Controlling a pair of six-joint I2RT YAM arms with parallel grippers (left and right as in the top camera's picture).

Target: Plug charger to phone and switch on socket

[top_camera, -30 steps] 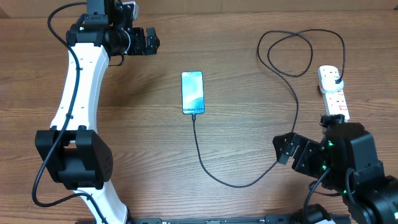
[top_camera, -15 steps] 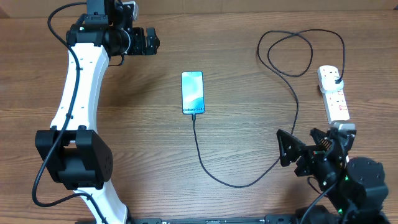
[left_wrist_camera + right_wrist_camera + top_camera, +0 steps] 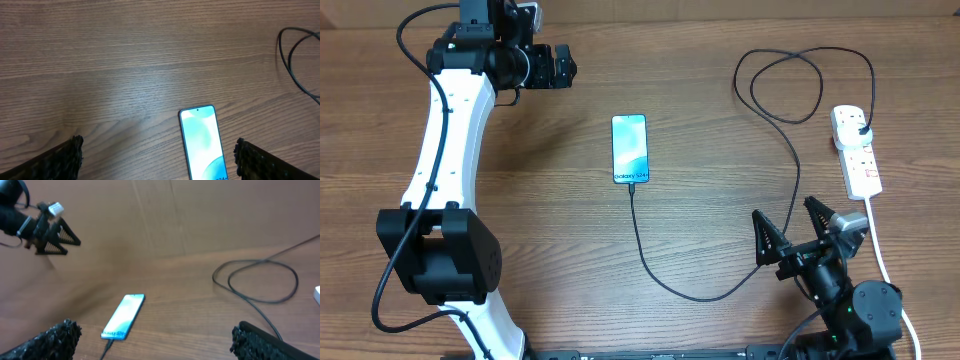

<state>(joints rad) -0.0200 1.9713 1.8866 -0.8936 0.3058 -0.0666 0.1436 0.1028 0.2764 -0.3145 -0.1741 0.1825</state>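
The phone (image 3: 629,149) lies screen up mid-table, lit blue-teal, and shows in the left wrist view (image 3: 202,140) and the right wrist view (image 3: 124,316). The charger's black cable (image 3: 700,296) meets the phone's near end, curves right and loops up to a white plug seated in the socket (image 3: 856,150), a white power strip at the right. My left gripper (image 3: 560,66) hovers open at the far left, well away from the phone (image 3: 160,162). My right gripper (image 3: 790,228) stands open near the front right, below the socket, with nothing between its fingers (image 3: 160,340).
The socket's thick white cord (image 3: 882,255) runs down past my right arm toward the front edge. The charger's loops (image 3: 790,85) lie at the back right (image 3: 260,282). My left arm's white links (image 3: 445,150) span the left side.
My right arm has moved a little and its open gripper has swung to face the table's back. The left arm, phone and cable have not moved.
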